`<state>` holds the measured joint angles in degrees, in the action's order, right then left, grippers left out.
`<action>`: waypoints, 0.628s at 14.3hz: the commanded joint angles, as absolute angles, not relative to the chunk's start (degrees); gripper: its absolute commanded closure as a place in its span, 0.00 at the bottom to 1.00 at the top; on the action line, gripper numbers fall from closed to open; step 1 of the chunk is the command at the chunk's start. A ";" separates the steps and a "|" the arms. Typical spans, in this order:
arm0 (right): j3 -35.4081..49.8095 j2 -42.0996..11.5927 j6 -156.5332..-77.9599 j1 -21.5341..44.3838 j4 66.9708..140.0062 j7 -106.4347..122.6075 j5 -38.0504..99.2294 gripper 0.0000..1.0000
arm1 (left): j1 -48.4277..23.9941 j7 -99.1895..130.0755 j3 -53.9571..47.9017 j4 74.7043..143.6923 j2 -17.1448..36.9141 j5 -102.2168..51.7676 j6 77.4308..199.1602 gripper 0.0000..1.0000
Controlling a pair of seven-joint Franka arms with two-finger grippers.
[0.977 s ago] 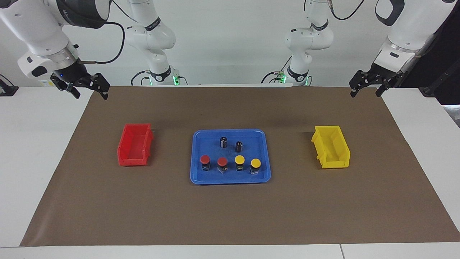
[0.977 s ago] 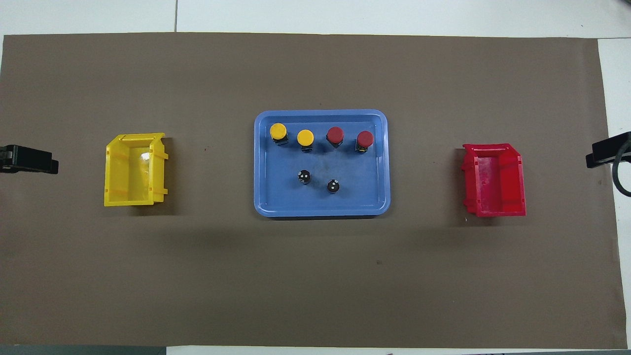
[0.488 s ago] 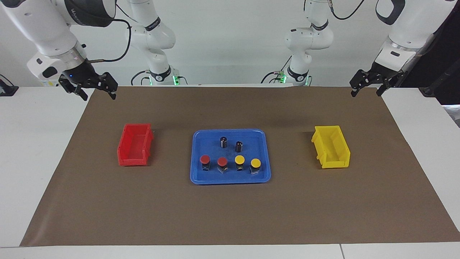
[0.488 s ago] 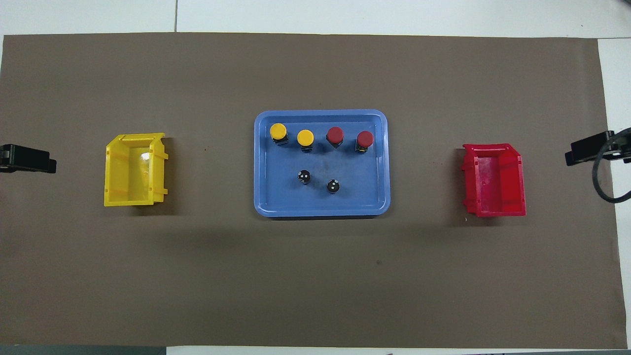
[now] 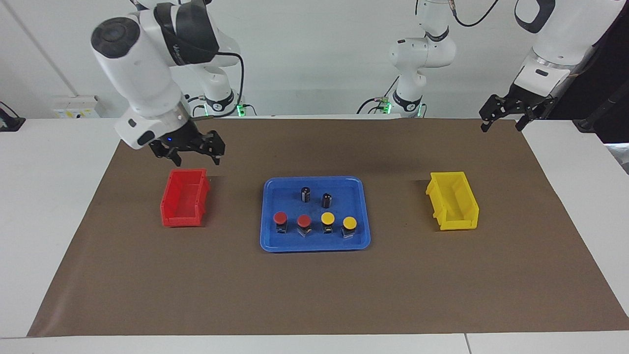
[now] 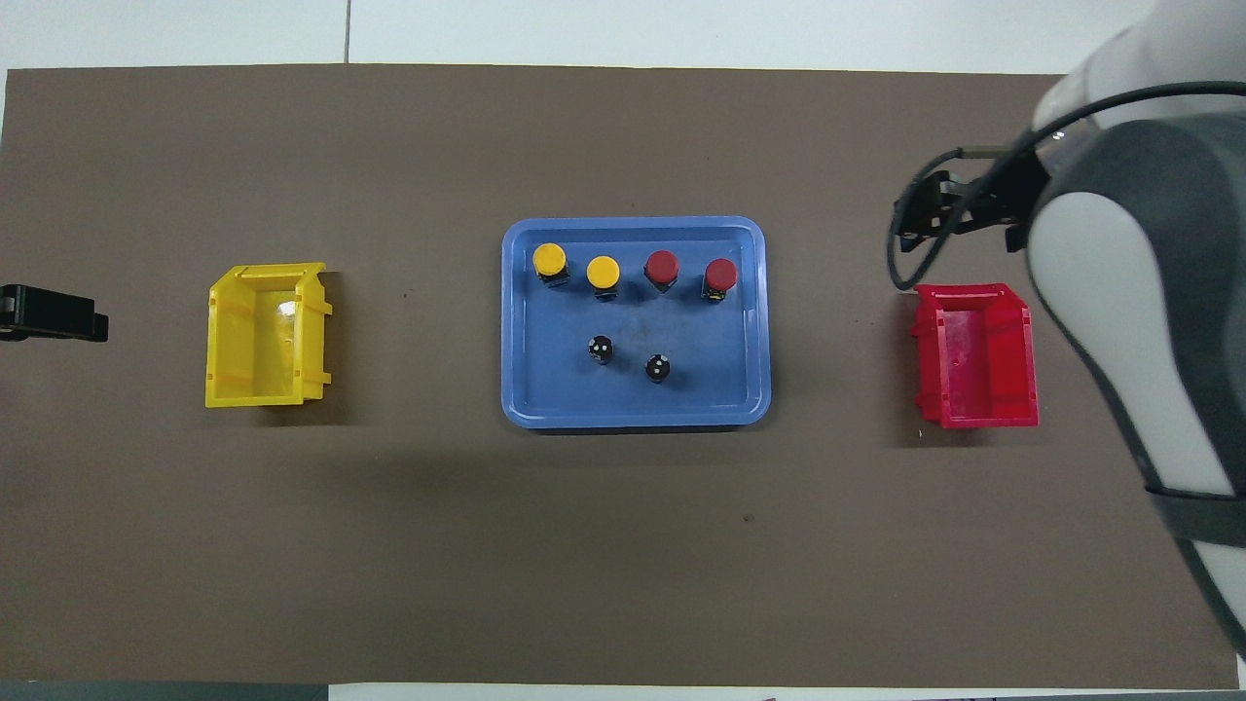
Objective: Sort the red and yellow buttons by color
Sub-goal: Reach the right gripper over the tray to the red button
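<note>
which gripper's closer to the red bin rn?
Right. The right gripper is up in the air by the red bin; the left gripper waits at the yellow bin's end.

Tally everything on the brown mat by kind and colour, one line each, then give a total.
Red buttons: 2
Yellow buttons: 2
Dark cylinders: 2
Blue tray: 1
Red bin: 1
Yellow bin: 1
Total: 9

2 white Franka arms w/ dark grey joint bands, black cables. Black 2-finger right gripper [image 5: 195, 153] & left gripper [image 5: 504, 118]. Green LEDs at bases.
</note>
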<state>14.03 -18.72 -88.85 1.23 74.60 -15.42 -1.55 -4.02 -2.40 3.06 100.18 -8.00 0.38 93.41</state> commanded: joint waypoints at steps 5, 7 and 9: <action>14.77 -27.24 -102.63 7.56 76.62 -24.96 -5.27 0.00 | -4.13 -1.59 3.08 100.54 -8.79 1.14 93.51 0.00; 14.77 -27.42 -105.55 7.82 79.62 -25.40 -4.93 0.00 | -5.09 3.83 2.64 104.82 -10.71 0.97 97.96 0.00; 14.77 -28.12 -110.18 9.66 82.60 -28.20 -4.92 0.02 | -10.69 13.84 0.88 110.20 -11.78 0.79 105.43 0.00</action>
<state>14.33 -28.73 -106.05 8.48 78.88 -25.01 -4.16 -5.49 4.94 2.08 103.40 -8.91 0.22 98.68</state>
